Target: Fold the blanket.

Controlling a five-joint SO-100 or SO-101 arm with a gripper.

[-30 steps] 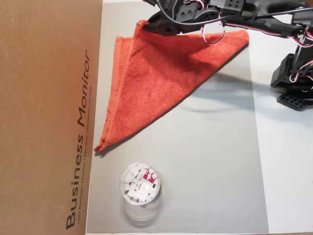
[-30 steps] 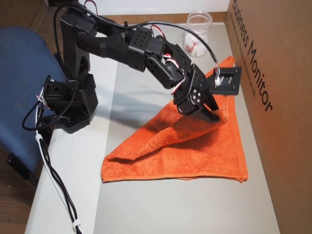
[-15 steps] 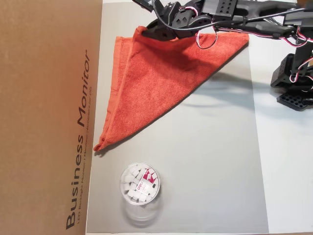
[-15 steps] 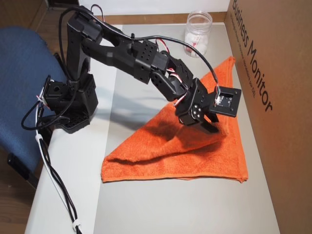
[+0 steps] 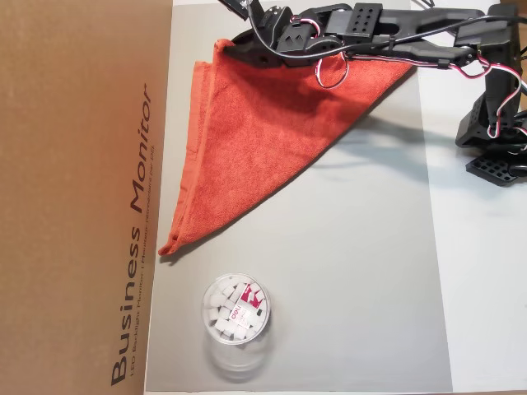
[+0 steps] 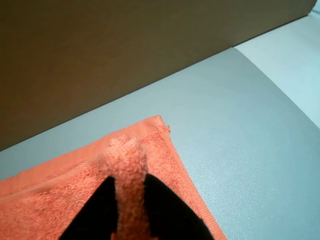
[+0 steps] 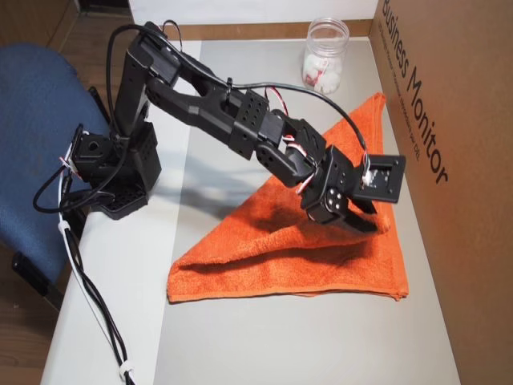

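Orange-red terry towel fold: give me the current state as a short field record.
towel: orange-red terry-cloth towel, lying as a triangle on the grey mat
gripper: black two-finger gripper, shut on a pinched-up ridge of towel near one corner
corner ahead: hemmed tip, flat on the mat
nearby: clear plastic tub, apart from the towel; brown cardboard box beside the mat

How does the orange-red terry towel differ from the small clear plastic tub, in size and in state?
The orange-red terry towel is much larger than the small clear plastic tub. The towel lies folded into a triangle with a fold pinched by the end effector; the tub stands free, holding small white pieces. Both rest on the grey mat.
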